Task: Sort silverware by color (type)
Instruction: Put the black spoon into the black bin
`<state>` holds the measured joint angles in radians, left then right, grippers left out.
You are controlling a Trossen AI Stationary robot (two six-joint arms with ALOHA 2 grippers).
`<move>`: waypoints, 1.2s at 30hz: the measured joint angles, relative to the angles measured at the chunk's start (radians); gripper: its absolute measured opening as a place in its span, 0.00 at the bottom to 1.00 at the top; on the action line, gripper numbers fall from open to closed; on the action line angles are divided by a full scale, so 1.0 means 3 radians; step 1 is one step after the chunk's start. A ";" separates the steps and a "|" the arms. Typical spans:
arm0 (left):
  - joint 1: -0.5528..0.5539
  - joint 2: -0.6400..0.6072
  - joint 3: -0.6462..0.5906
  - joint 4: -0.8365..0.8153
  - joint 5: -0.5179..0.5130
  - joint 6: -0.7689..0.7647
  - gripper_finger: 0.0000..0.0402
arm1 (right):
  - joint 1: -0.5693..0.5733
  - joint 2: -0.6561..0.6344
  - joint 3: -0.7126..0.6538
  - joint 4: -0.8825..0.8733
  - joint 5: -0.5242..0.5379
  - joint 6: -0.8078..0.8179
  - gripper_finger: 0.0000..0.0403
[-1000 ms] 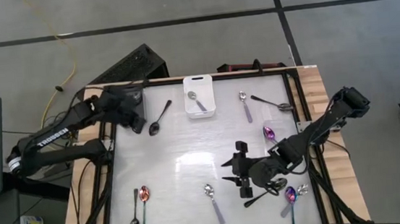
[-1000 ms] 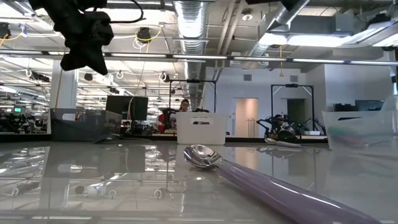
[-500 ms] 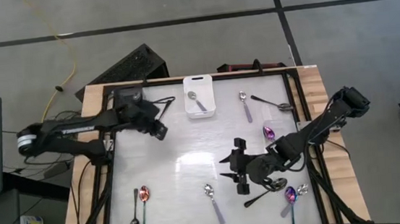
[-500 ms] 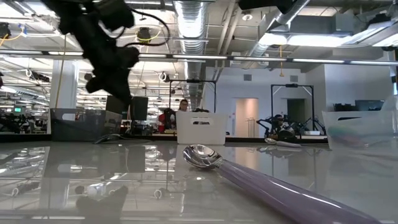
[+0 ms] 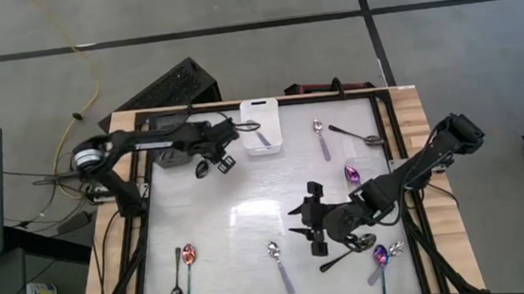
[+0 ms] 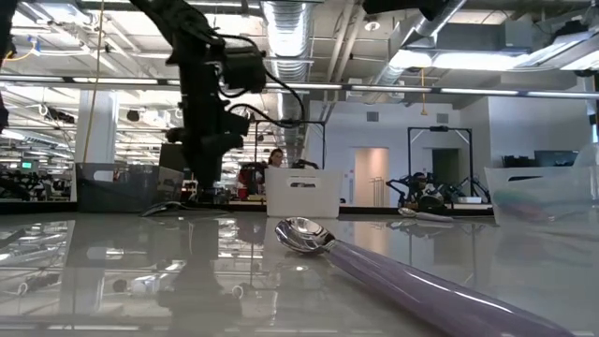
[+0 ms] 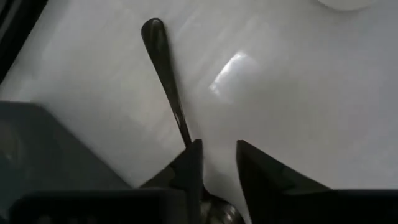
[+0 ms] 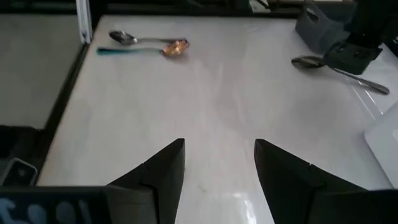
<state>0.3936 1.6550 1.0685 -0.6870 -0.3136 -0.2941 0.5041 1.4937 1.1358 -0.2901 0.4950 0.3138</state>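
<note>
A black spoon (image 5: 211, 153) (image 7: 168, 81) lies flat on the table near its far left corner, just left of the white bin (image 5: 262, 137), which holds a silver spoon (image 5: 257, 131). My left gripper (image 5: 222, 160) (image 7: 219, 171) is low over this black spoon, slightly open. Its fingers stand on either side of the neck, and the bowl (image 7: 219, 214) shows between them. My right gripper (image 5: 300, 229) (image 8: 219, 168) hovers open over the table's middle right, holding nothing. Silver, black and rainbow spoons lie scattered flat on the table. My left gripper comes from above at the black spoon's neck (image 7: 186, 140), beside the bowl, with its fingers on either side of the spoon. The spoon lies flat on the table. I cannot tell whether the fingers touch it.
A dark bin (image 8: 317, 28) sits at the far left corner beside my left arm. A silver spoon with a purple handle (image 5: 279, 264) (image 6: 304, 234) lies near the near edge. A black and a rainbow spoon (image 5: 183, 273) lie near left, and several more (image 5: 352, 174) lie along the right side.
My left arm has swung from the far left corner toward the table's right and come down, so its gripper now stands low over the black spoon beside the white bin. No spoon has moved.
</note>
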 joint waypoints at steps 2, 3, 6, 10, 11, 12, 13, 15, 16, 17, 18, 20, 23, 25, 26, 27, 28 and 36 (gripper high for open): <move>0.0020 0.0113 0.0055 -0.0043 -0.0032 0.0011 0.28 | 0.0000 0.0000 0.0000 -0.0073 0.0000 0.0004 0.53; 0.0031 0.0157 0.0062 -0.0066 -0.0033 0.0011 0.32 | 0.0000 0.0000 0.0000 -0.0110 0.0000 0.0007 0.53; 0.0081 0.0276 0.0067 -0.0067 -0.0102 0.0001 0.42 | -0.0001 0.0000 0.0000 -0.0178 0.0000 0.0010 0.53; 0.0148 0.0377 0.0067 -0.0101 -0.0336 -0.0045 0.54 | 0.0000 0.0000 0.0000 -0.0230 0.0000 0.0010 0.53; 0.0165 0.0382 0.0067 -0.0098 -0.0336 -0.0046 0.55 | 0.0003 0.0000 0.0000 -0.0251 -0.0001 0.0010 0.53; 0.0176 0.0384 0.0067 -0.0103 -0.0302 -0.0044 0.57 | 0.0003 0.0000 0.0000 -0.0265 -0.0001 0.0009 0.53; 0.0187 0.0384 0.0065 -0.0096 -0.0240 -0.0033 0.58 | 0.0003 0.0000 0.0000 -0.0283 0.0000 0.0009 0.53; 0.0207 0.0384 0.0034 -0.0045 -0.0111 -0.0031 0.59 | 0.0019 0.0000 0.0000 -0.0335 0.0002 0.0038 0.53; 0.0216 0.0384 0.0015 -0.0057 -0.0063 -0.0031 0.60 | 0.0020 0.0000 0.0000 -0.0367 0.0003 0.0058 0.53; 0.0222 0.0384 -0.0010 -0.0066 -0.0034 -0.0026 0.60 | 0.0020 0.0000 0.0000 -0.0386 0.0001 0.0081 0.53; 0.0224 0.0384 -0.0045 -0.0051 -0.0018 -0.0019 0.60 | 0.0022 0.0000 0.0000 -0.0398 0.0003 0.0102 0.53; 0.0225 0.0371 -0.0117 0.0016 -0.0014 -0.0020 0.60 | 0.0040 0.0000 0.0000 -0.0434 0.0003 0.0154 0.53; 0.0222 0.0361 -0.0175 0.0001 -0.0014 -0.0036 0.60 | 0.0063 0.0000 0.0000 -0.0453 0.0003 0.0175 0.53; 0.0222 0.0360 -0.0200 -0.0002 0.0045 -0.0043 0.59 | 0.0077 0.0000 0.0000 -0.0451 0.0005 0.0177 0.53; 0.0223 0.0360 -0.0221 0.0013 0.0100 -0.0043 0.57 | 0.0085 0.0000 0.0000 -0.0451 0.0005 0.0177 0.53; 0.0225 0.0360 -0.0239 0.0029 0.0147 -0.0045 0.55 | 0.0089 0.0000 0.0000 -0.0450 0.0005 0.0179 0.53; 0.0225 0.0361 -0.0250 0.0032 0.0176 -0.0044 0.52 | 0.0089 0.0000 0.0000 -0.0440 0.0005 0.0187 0.53; 0.0204 0.0358 -0.0255 0.0052 0.0242 -0.0020 0.09 | 0.0088 0.0000 0.0000 -0.0427 0.0011 0.0353 0.53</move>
<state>0.4549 1.7624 0.9920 -0.6714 -0.2409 -0.3002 0.5304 1.4937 1.1358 -0.4181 0.4984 0.4197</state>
